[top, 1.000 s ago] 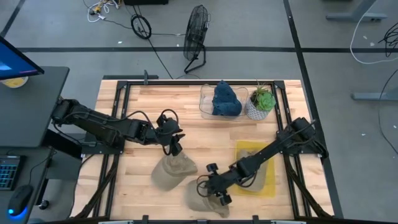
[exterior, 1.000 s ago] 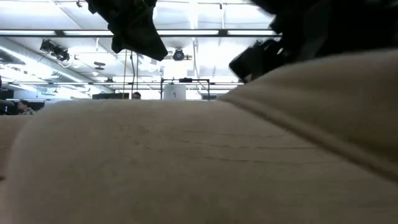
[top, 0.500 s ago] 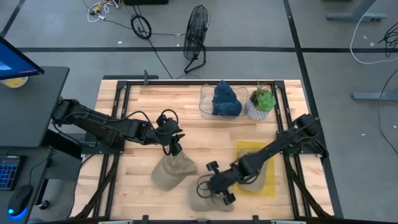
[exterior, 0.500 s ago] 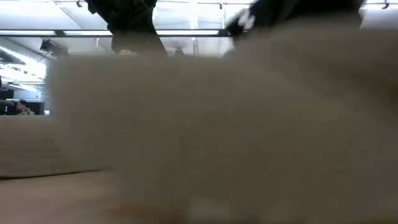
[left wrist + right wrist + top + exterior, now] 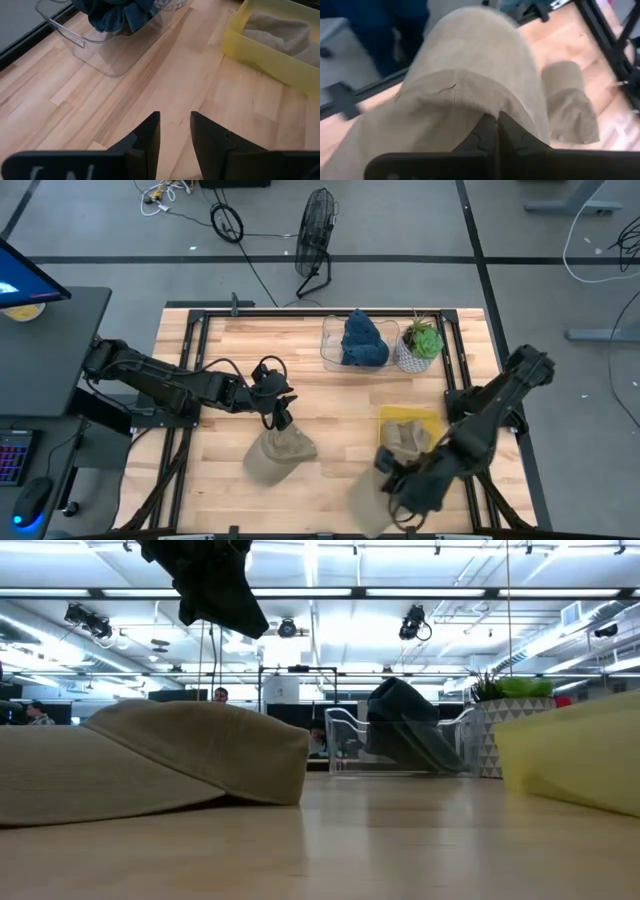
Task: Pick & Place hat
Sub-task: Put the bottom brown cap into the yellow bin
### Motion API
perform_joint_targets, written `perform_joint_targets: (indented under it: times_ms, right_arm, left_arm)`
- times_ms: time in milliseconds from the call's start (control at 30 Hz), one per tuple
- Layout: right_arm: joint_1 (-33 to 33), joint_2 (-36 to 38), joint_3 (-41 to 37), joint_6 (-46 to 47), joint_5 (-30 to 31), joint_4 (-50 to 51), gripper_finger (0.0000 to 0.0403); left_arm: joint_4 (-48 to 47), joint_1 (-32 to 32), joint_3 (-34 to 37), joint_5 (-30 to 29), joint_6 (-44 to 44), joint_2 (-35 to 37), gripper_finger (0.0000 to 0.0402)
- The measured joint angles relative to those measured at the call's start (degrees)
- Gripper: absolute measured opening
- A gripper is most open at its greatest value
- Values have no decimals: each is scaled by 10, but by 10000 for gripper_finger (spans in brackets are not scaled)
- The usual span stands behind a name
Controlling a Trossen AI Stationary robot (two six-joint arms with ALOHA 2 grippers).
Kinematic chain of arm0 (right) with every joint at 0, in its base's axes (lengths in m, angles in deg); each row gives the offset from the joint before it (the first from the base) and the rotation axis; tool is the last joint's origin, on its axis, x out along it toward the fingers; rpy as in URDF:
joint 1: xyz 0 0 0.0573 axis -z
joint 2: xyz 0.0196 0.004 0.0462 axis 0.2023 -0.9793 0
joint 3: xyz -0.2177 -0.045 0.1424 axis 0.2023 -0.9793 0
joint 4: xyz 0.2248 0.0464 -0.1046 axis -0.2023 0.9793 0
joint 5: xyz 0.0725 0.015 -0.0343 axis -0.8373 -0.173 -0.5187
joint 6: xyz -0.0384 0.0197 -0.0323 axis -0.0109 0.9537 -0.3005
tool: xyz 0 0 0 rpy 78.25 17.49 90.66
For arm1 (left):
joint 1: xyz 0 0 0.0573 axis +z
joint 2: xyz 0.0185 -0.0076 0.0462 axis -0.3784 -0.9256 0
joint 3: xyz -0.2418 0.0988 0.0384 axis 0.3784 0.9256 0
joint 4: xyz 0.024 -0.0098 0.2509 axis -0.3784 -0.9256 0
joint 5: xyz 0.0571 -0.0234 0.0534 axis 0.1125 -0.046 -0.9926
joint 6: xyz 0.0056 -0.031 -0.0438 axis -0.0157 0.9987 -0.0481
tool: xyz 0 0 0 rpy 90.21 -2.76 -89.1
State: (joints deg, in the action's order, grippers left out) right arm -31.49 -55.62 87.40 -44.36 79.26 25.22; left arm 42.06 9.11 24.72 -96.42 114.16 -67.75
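Hovering over a tan hat (image 5: 277, 457) lying on the table (image 5: 230, 370), the left gripper (image 5: 281, 416) has its fingers slightly apart. At five o'clock, the right gripper (image 5: 400, 480) is clamped on a second tan hat (image 5: 372, 502), beside the yellow bin (image 5: 432, 452).

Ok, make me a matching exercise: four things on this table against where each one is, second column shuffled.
1. blue hat
2. plant
3. left tan hat
4. right tan hat

A. clamped in the right gripper, lifted
B. in the clear bin
C. lying on the table under the left gripper
D. in a white pot beside the clear bin

Pairs: 1-B, 2-D, 3-C, 4-A
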Motion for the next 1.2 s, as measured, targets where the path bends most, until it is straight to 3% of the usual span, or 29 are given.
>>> perform_joint_targets:
  times_ms: [133, 233, 367, 633, 800, 1000, 1200]
  right_arm:
    - [-10, 46, 0, 23, -18, 125, 1]
    - [-16, 63, 0, -30, -24, 215, 1]
    - [-16, 70, -1, -69, -61, 263, 1]
    - [10, 81, -99, -119, -65, 254, 0]
    - [46, 93, -173, -181, -69, 187, 0]
    - [81, 93, -205, -327, -131, 115, 0]
    - [94, 88, -205, -362, -189, 85, 0]
  left_arm:
    - [0, 0, 0, 0, 0, 0, 110]
    - [1, 0, 0, 0, 0, 0, 110]
    - [1, 0, 0, 0, 0, 0, 110]
    - [2, 0, 0, 0, 0, 0, 110]
    - [2, 0, 0, 0, 0, 0, 110]
    - [2, 1, 0, -1, 2, 0, 110]
    - [2, 1, 0, -23, 5, 0, 110]
